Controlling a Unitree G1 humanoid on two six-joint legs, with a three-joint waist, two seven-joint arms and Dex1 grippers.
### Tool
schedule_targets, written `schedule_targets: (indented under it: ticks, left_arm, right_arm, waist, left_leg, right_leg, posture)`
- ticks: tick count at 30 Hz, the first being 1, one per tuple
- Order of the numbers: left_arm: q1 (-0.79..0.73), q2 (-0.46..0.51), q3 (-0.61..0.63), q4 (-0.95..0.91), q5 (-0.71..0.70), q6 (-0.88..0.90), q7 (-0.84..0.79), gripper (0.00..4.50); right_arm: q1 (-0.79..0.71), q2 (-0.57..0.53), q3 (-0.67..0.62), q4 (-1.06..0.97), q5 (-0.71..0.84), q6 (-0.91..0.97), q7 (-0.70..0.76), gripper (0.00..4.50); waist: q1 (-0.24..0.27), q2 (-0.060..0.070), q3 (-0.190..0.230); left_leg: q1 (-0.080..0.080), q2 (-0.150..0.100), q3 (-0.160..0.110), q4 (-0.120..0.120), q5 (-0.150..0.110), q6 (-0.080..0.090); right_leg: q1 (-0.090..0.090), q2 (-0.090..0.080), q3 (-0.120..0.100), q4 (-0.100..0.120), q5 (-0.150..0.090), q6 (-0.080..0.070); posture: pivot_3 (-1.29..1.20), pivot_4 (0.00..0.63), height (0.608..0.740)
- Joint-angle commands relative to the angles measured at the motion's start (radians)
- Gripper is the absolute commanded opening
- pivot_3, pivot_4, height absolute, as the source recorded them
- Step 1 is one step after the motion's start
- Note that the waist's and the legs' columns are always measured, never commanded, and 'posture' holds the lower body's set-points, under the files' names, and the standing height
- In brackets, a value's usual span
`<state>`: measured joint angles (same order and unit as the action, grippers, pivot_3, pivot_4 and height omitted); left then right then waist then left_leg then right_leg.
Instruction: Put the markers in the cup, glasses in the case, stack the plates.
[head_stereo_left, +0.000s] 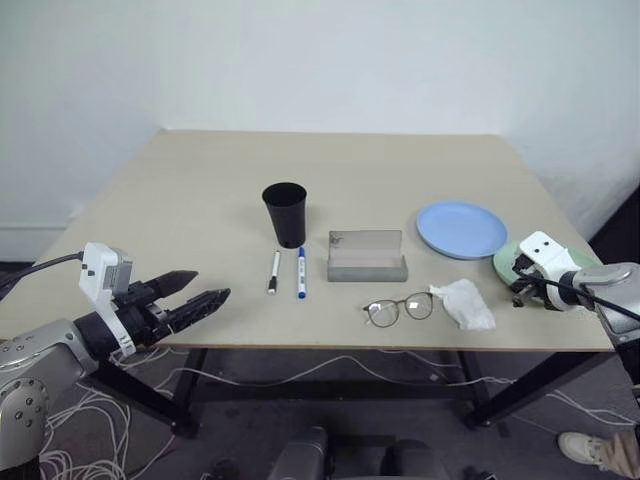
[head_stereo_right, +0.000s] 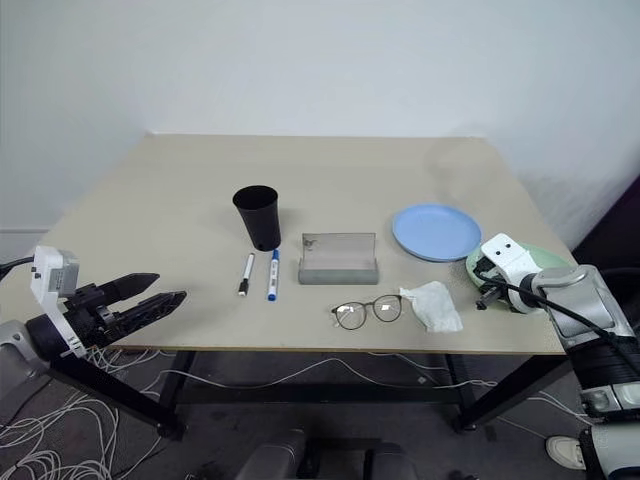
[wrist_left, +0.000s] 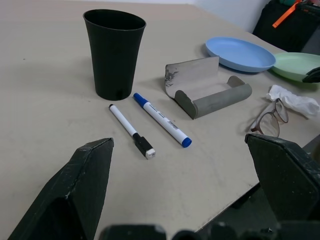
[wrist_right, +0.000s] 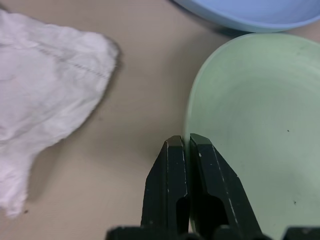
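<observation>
- Left tool (head_stereo_left: 195, 293): fingers spread wide, grasping nothing, hovering off the desk's (head_stereo_left: 180, 210) near left edge.
- Right tool (wrist_right: 187, 150): clenched on the near rim of the green plate (wrist_right: 255, 135), one finger outside the rim, one inside. The plate looks light, stiff and smooth, so a rim pinch could slip; a deeper bite would probably hold better.
- Glasses (head_stereo_left: 400, 308): near the front edge, just beside the tissue (head_stereo_left: 464, 303). Thin wire, likely fragile; best taken at the bridge.
- Markers (head_stereo_left: 287, 271): side by side in front of the cup (head_stereo_left: 285, 213). Slim, light, prone to roll; take them mid-barrel.
- Case (head_stereo_left: 366, 256): open, right of the markers; stiff felt.
- Blue plate (head_stereo_left: 461, 229): beyond the green one, apparently overlapping its far rim.
</observation>
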<state>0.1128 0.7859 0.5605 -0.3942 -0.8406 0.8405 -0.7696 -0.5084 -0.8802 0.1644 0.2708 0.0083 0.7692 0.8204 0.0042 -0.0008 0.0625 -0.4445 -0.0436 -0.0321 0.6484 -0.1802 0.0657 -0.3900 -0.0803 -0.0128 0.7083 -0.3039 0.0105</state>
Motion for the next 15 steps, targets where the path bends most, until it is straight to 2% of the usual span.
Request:
schedule_targets:
  ticks: [1, 8, 11, 15]
  left_arm:
    - [-0.005, 0.001, 0.006, -0.026, -0.005, -0.023, 0.006, 4.5]
    - [-0.005, 0.002, 0.008, -0.023, 0.0, -0.032, 0.009, 4.5]
    - [-0.006, 0.003, 0.009, -0.022, -0.001, -0.034, 0.011, 4.5]
    - [-0.006, 0.002, 0.009, -0.021, -0.002, -0.032, 0.016, 4.5]
  right_arm:
    - [-0.039, -0.036, -0.004, 0.042, -0.057, -0.013, -0.038, 0.01]
    - [-0.072, -0.131, 0.112, 0.063, -0.192, -0.113, 0.014, 0.01]
    - [-0.106, -0.103, 0.096, 0.075, -0.197, -0.135, -0.007, 0.01]
    - [-0.175, -0.009, 0.062, 0.082, -0.165, -0.177, -0.044, 0.01]
  waist:
    - [0.001, 0.0, 0.0]
    - [0.0, 0.003, 0.0]
    - [-0.01, 0.004, 0.0]
    - [-0.027, 0.004, 0.0]
  left_leg:
    - [0.0, 0.0, 0.0, 0.0, 0.0, 0.0]
    - [-0.001, -0.002, 0.0, -0.002, 0.0, 0.0]
    - [-0.001, -0.001, 0.0, -0.002, 0.0, 0.0]
    - [0.0, -0.001, 0.0, -0.003, 0.0, 0.0]
  right_leg:
    - [0.0, -0.001, -0.001, 0.0, 0.0, 0.0]
    - [-0.001, -0.002, -0.001, 0.0, -0.001, 0.001]
    - [-0.002, -0.001, -0.001, 0.0, -0.001, 0.001]
    - [-0.002, 0.0, -0.001, 0.0, 0.0, 0.001]
  posture:
    - [0.0, 0.0, 0.696]
    - [0.0, 0.0, 0.696]
    - [0.0, 0.0, 0.696]
    - [0.0, 0.0, 0.696]
